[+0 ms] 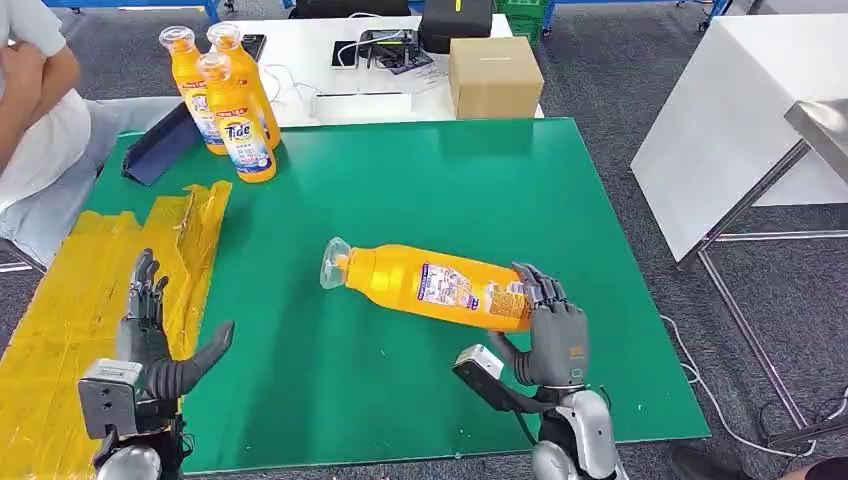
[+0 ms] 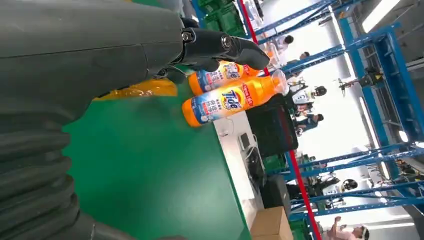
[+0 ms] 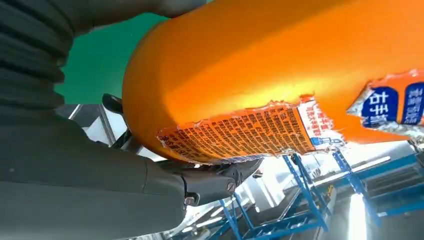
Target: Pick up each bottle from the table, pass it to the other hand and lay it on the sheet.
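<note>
Right robot hand (image 1: 548, 335) grips orange bottle (image 1: 440, 285); left robot hand (image 1: 150, 345) spread, holding nothing.

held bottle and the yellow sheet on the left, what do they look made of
Held bottle in the right hand: looks like glossy orange plastic with a clear cap and a torn paper or film label. Yellow sheet: probably thin shiny plastic film or tape, judging by its wrinkles and glare.

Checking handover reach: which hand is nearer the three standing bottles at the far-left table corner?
Left. The left hand sits open at the near-left edge, on the same side as the standing bottles. The right hand holds the tilted bottle further right.
</note>
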`<control>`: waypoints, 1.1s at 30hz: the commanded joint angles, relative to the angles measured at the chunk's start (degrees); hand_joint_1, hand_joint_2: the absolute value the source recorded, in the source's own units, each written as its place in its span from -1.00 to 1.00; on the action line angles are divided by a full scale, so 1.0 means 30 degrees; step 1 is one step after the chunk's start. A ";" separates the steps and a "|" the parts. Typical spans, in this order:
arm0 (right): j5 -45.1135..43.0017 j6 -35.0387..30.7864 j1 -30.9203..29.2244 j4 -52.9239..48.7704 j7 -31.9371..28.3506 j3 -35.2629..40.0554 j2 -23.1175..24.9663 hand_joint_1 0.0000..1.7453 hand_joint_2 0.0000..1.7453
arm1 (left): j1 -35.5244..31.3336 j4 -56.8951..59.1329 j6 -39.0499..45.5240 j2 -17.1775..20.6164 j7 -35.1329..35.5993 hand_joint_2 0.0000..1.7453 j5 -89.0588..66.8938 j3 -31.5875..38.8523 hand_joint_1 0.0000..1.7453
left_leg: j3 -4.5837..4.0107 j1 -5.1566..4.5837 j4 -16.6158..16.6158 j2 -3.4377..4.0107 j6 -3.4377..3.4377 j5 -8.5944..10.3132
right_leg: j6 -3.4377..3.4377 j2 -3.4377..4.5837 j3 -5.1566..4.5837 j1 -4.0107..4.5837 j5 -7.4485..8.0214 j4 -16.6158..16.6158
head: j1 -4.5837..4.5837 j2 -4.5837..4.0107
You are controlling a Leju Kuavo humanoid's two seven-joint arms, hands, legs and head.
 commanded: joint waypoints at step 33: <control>-0.8842 0.0895 -0.4719 0.6694 -0.5903 0.2244 0.2495 1.00 1.00 | -0.3411 0.4058 -0.9140 0.1201 0.3523 1.00 1.0119 -0.5530 -1.00 | 0.0010 0.0012 -0.0023 0.0029 -0.0022 0.0001 | -0.0028 0.0031 0.0018 0.0014 0.0007 -0.0019 | -0.0007 0.0000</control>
